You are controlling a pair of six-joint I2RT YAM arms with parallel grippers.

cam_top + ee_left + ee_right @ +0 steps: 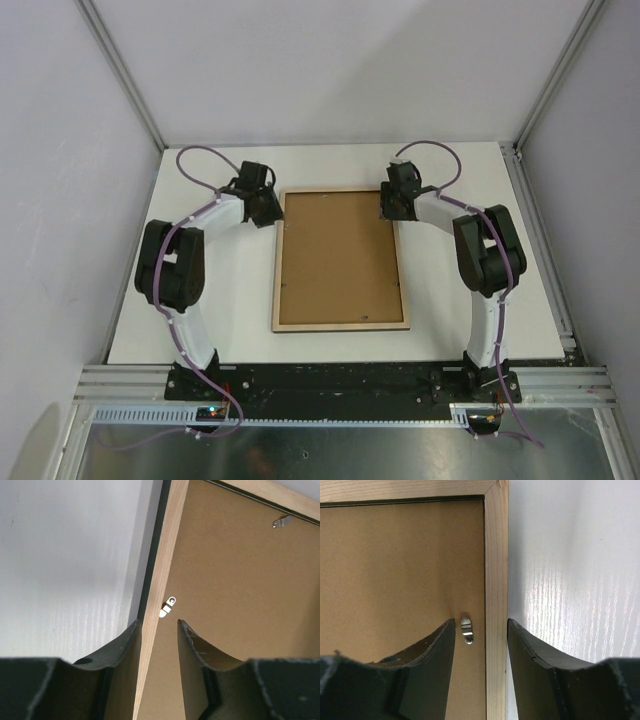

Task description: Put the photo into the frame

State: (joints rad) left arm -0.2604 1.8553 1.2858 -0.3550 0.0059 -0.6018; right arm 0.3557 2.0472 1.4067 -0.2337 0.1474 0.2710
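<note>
1 large thin rect. pale-wood picture frame. 1 plain brown cardboard backing board. About 6 small silver metal clips seen, incl. 2 ahead of left gripper, 1 btwn fingers of right gripper. 2 grippers, 2 black fingers ea. 1 white table.

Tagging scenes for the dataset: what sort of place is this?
Likely a lab robot cell: white table boxed in by aluminium posts and grey panels, left arm and right arm bolted to a rail at its near edge.
</note>
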